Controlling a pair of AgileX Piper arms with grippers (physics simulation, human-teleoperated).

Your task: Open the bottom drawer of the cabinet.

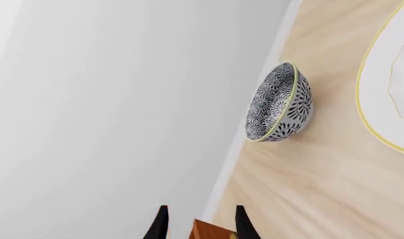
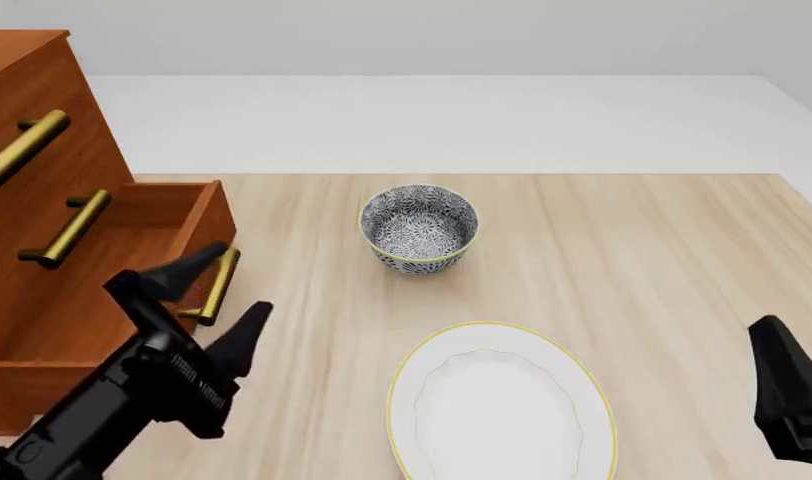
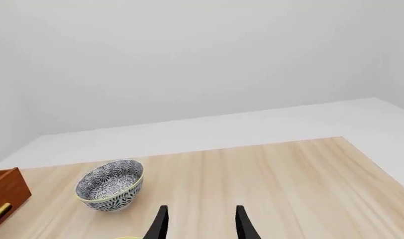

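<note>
The cabinet (image 2: 53,95) stands at the table's left in the front view. Its bottom drawer (image 2: 126,260) is pulled out to the right, and its brass handle (image 2: 221,284) faces the table's middle. My left gripper (image 2: 247,276) is open, with one finger on each side of that handle and not closed on it. In the left wrist view my left gripper (image 1: 202,207) shows a corner of the drawer's wood (image 1: 210,230) between its fingers. My right gripper (image 2: 777,350) is open and empty at the right front, and it also shows in the right wrist view (image 3: 200,207). A corner of the drawer (image 3: 6,191) shows there too.
A patterned bowl (image 2: 418,227) stands mid-table, right of the drawer, and also shows in both wrist views (image 1: 279,102) (image 3: 111,185). A white plate with a yellow rim (image 2: 582,372) lies near the front edge; the left wrist view shows it too (image 1: 378,84). The two upper drawers are shut.
</note>
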